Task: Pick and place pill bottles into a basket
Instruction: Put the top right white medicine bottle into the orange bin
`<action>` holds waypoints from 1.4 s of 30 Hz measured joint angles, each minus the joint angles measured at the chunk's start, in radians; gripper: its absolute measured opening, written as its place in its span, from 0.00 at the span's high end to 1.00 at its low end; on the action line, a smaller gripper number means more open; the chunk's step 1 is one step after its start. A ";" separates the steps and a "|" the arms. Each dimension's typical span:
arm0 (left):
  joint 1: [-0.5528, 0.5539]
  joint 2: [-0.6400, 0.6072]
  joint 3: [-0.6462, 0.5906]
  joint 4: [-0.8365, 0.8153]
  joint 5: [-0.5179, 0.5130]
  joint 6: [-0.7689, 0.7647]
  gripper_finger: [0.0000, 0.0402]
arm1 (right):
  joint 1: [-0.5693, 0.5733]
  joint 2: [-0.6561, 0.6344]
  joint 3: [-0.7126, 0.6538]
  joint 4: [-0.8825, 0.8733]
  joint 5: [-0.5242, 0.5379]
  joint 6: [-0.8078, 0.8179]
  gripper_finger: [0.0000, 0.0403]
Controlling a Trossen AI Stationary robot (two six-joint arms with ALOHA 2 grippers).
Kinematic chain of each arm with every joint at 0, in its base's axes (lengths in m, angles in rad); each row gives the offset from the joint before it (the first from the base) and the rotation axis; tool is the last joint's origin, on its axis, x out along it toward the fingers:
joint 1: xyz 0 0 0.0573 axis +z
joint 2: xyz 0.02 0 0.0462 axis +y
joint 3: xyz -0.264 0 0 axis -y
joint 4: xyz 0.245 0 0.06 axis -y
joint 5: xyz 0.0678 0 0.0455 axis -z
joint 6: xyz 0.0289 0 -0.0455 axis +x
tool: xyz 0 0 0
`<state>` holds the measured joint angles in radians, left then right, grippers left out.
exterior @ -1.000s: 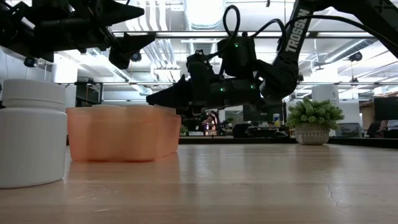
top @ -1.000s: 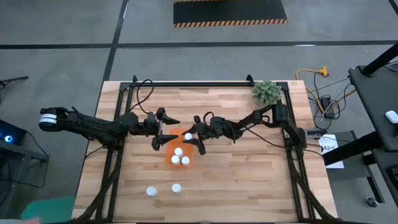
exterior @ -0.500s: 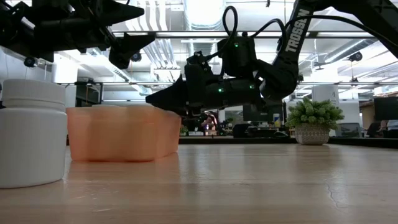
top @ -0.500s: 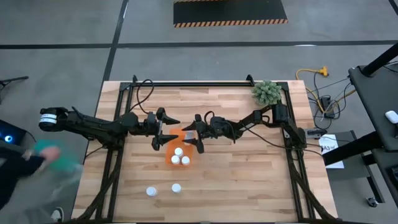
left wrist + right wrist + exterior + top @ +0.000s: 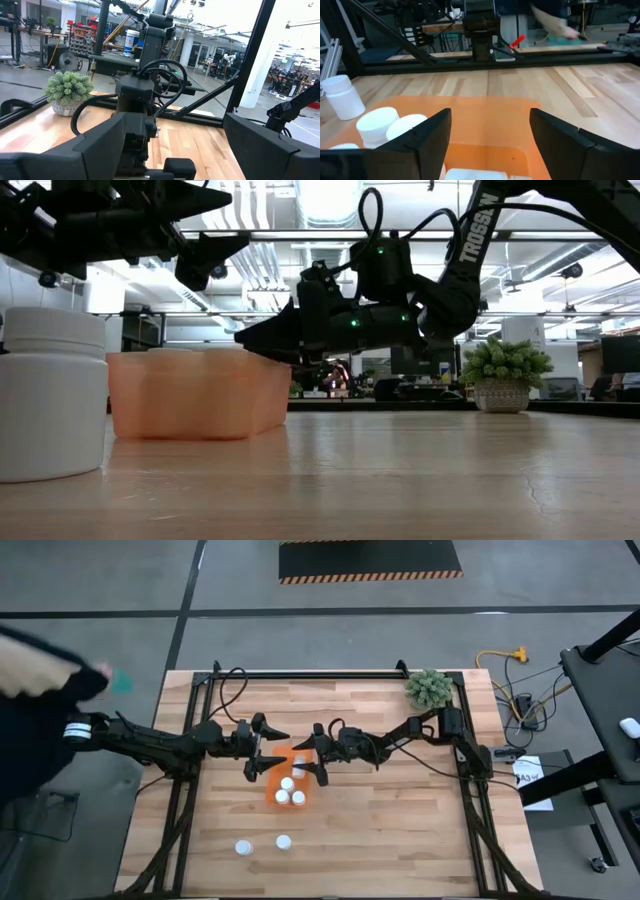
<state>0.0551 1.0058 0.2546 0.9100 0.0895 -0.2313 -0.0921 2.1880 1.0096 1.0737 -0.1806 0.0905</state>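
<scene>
The orange basket (image 5: 277,776) sits at the table's middle and shows in the low view (image 5: 195,392). Several white-capped pill bottles stand in it (image 5: 287,784), and one lies on its side at its far end (image 5: 299,770). Two more bottles (image 5: 243,847) (image 5: 284,841) stand on the table near the front edge. My right gripper (image 5: 318,755) is open and empty just above the basket's far right end. In the right wrist view its fingers (image 5: 487,130) stand wide apart over the basket, with a bottle (image 5: 475,175) right below. My left gripper (image 5: 265,750) is open and empty over the basket's left side.
A green fuzzy plant (image 5: 428,689) stands at the far right corner. A person in a dark sleeve (image 5: 35,710) is by the table's left edge. One bottle (image 5: 50,395) stands close to the low camera. Bare wood lies right of the basket.
The bottle that showed between my right gripper's open fingers still lies in the basket's far end. Both arms have kept nearly still. A person has moved along the table's left side.
</scene>
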 joint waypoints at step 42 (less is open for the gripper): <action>0.003 0.065 0.327 -0.770 -0.319 -0.504 0.21 | -0.084 -0.599 -0.647 0.211 -0.106 -0.084 0.85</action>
<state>0.0578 1.0712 0.5813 0.1404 -0.2293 -0.7353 -0.1759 1.5894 0.3628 1.2846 -0.2864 0.0069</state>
